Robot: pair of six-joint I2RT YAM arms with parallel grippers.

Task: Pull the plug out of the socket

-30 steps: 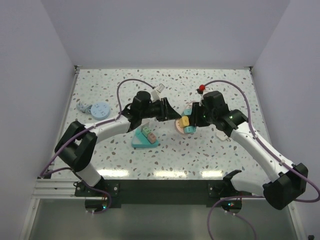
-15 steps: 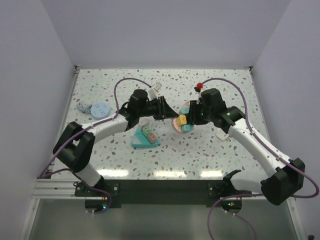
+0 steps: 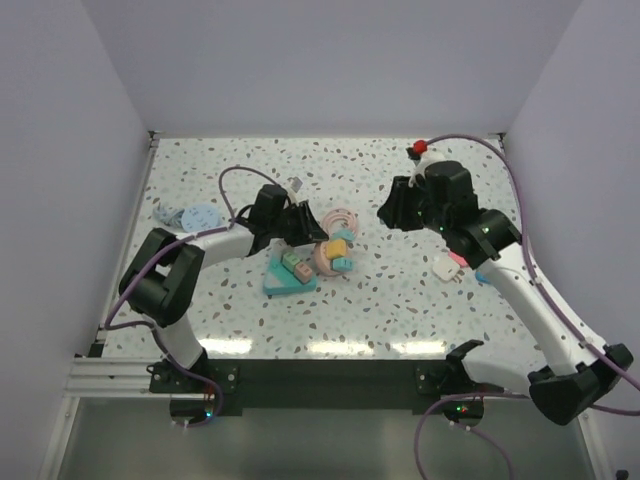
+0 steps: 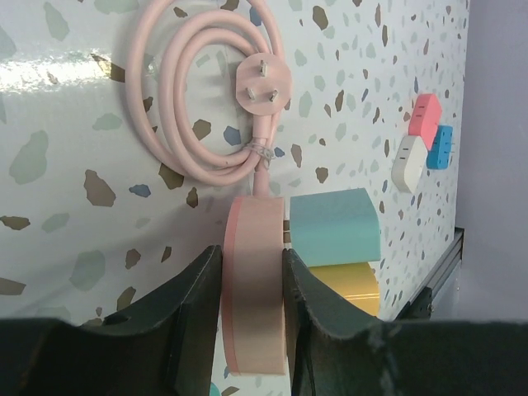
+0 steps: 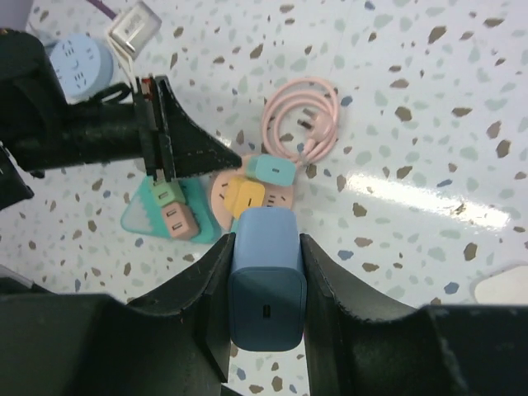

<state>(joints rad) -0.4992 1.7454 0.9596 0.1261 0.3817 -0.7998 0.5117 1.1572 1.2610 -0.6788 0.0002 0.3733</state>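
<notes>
End effector, left (image 4: 250,262): clamped narrow on the pink socket (image 4: 254,318), one finger flat against each face.
End effector, right (image 5: 264,247): closed on the blue plug (image 5: 266,289), fingers pressed to its two sides.
Blue plug: out of the socket, held in the air well apart from it, on the socket's right in the top view.
Socket: seen edge-on from the left wrist; whether it touches the bench (image 3: 400,310) cannot be told.
Teal plug (image 4: 334,227): seated in the socket's face.
Yellow plug (image 4: 346,289): seated in the socket's face, just beside the teal plug.
Cable (image 4: 186,124): pink, coiled flat on the bench just beyond the socket, running to the socket's rim; its three-pin end faces up.
Base (image 5: 140,223): teal, triangular, just left of the socket; it carries a green plug (image 5: 167,195) and a pink plug (image 5: 177,221).
Adapters (image 4: 407,162): white, pink and blue, clustered well to the right of the socket.
Disc (image 3: 200,217): one, pale blue, well to the left of the socket.
</notes>
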